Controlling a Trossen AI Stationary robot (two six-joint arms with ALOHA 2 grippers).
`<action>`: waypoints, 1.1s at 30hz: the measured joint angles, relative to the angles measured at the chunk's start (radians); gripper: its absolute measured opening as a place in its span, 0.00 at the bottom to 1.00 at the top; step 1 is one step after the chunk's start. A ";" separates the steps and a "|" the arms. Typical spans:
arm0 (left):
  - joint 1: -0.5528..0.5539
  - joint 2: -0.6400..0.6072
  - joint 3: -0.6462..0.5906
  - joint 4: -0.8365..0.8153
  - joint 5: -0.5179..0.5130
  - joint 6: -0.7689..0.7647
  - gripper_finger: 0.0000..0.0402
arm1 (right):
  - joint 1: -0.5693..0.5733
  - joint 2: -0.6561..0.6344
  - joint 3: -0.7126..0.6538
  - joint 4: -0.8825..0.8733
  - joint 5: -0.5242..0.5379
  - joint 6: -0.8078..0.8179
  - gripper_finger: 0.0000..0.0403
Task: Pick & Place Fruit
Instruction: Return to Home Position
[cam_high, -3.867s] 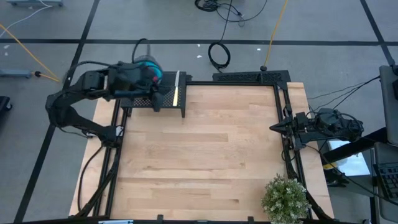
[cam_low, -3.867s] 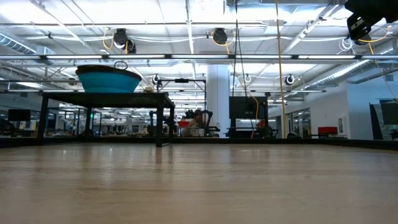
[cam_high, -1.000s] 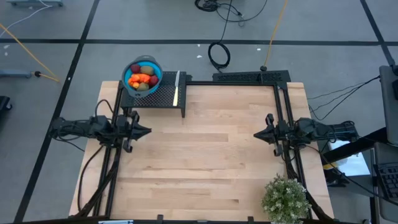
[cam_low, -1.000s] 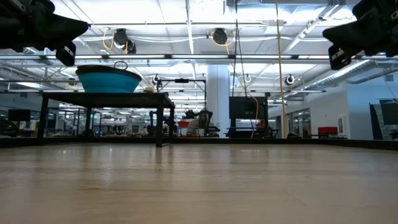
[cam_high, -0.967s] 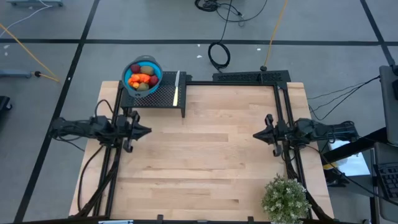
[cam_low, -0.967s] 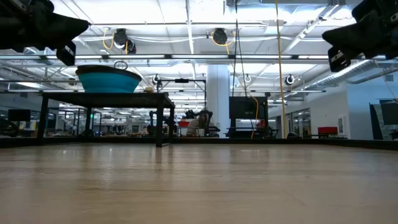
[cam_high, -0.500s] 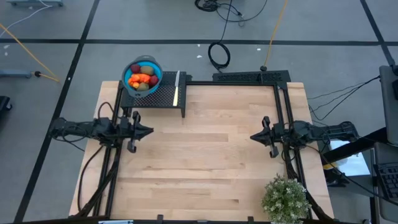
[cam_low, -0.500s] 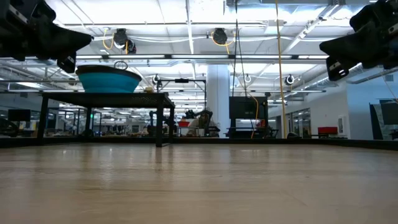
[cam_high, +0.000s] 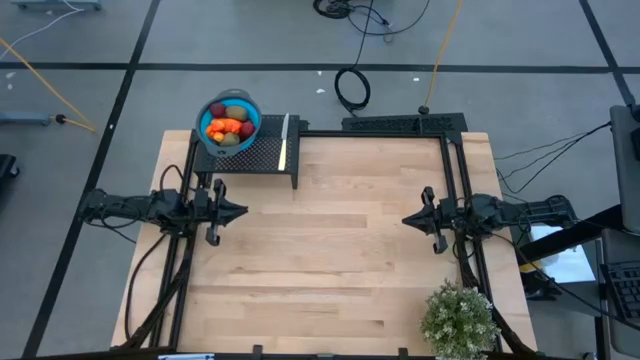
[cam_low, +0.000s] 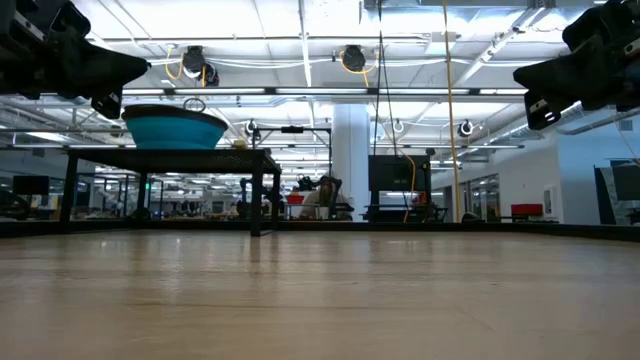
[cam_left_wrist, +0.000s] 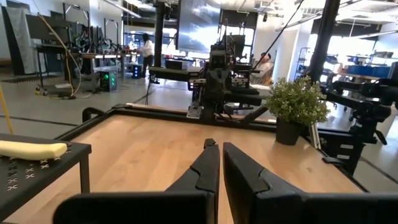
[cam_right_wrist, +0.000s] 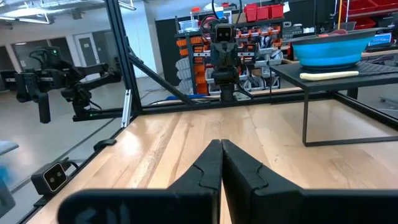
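The fruit (cam_high: 229, 126), red, orange and green pieces, lies heaped in the round blue bowl (cam_high: 211, 108). The bowl stands on a black perforated stand (cam_high: 262, 158) at the table's far left corner. My left gripper (cam_high: 241, 210) hovers shut and level above the table's left edge, on the near side of the stand, pointing toward the table's middle. Opposite it, my right gripper (cam_high: 404, 220) hovers shut and level above the right edge. Nothing is between either pair of fingers (cam_left_wrist: 208, 163) (cam_right_wrist: 211, 160). From the low view only the bowl's outside (cam_low: 174, 128) shows.
A slim pale knife (cam_high: 285, 140) lies on the stand beside the bowl. A potted plant (cam_high: 459, 318) stands at the near right corner. A black frame (cam_high: 402, 124) runs around the wooden tabletop (cam_high: 330, 260). People sit in the room beyond (cam_low: 322, 192).
My right gripper has sunk a little and edged toward the table's middle, staying shut and level. The fruit and bowl have kept still.
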 joint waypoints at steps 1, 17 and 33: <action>0.000 0.000 0.000 0.000 0.000 0.000 0.05 | 0.000 0.000 0.000 0.000 0.000 0.000 0.00; 0.000 0.000 0.000 -0.001 -0.001 -0.002 0.06 | 0.000 0.000 -0.001 -0.002 0.000 0.000 0.00; 0.000 0.000 0.000 -0.001 -0.001 -0.002 0.06 | 0.000 0.001 -0.001 -0.002 0.001 0.000 0.00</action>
